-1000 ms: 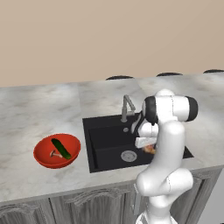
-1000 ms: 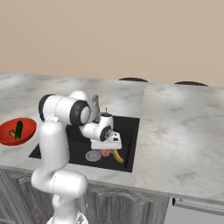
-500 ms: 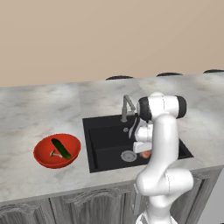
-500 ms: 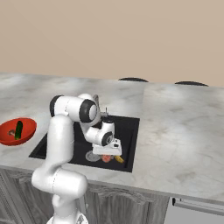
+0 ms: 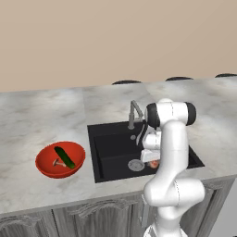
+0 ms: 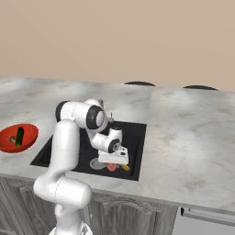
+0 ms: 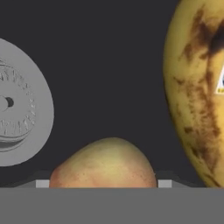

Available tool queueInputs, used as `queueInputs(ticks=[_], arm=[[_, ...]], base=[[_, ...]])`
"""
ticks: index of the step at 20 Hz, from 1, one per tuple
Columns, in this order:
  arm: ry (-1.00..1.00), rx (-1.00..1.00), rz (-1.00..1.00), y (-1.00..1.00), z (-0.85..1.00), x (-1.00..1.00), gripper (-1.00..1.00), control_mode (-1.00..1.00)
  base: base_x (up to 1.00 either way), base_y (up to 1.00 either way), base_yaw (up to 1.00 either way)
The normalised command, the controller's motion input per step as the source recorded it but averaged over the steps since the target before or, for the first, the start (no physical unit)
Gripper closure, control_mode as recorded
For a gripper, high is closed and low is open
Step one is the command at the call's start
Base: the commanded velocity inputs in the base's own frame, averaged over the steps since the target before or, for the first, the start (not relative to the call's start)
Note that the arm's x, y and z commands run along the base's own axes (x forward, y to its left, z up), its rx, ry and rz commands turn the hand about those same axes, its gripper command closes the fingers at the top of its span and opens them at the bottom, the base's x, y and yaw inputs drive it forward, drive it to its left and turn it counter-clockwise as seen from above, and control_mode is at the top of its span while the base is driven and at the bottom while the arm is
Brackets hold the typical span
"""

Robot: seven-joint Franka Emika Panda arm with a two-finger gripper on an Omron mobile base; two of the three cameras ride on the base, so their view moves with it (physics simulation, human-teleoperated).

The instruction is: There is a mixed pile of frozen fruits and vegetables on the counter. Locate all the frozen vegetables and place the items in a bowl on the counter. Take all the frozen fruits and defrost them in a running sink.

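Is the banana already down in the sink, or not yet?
In. The banana lies on the black sink floor beside the red fruit, near the drain.

A round red-orange fruit [image 7: 104,164] sits at the bottom centre on the black sink floor [image 7: 109,65]. A yellow banana [image 7: 197,96] with brown speckles runs down the right side. The silver drain [image 7: 19,105] lies at the left.

The gripper [image 6: 114,161] has sunk lower with the red fruit [image 7: 104,164] between its fingers.
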Motion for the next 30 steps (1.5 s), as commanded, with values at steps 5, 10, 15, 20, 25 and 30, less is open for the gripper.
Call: queueInputs(ticks=[5, 10, 15, 20, 25, 30], arm=[[0.00, 0.00, 0.00, 0.00, -0.03, 0.01, -1.00, -1.00], [0.01, -0.06, -0.02, 0.08, 0.21, -0.03, -1.00, -1.00], [0.01, 0.00, 0.00, -0.08, 0.52, -0.20, -1.00, -1.00], [0.00, 0.01, -0.01, -0.23, 0.66, -0.28, -1.00, -1.00], [-0.02, 0.00, 0.00, -0.05, 0.91, -0.33, -1.00, -1.00], [0.00, 0.01, -0.01, -0.03, 0.98, -0.33, -1.00, -1.00]], base=[[0.00, 0.00, 0.00], [0.00, 0.00, 0.00], [0.00, 0.00, 0.00], [0.00, 0.00, 0.00], [0.00, 0.00, 0.00], [0.00, 0.00, 0.00]])
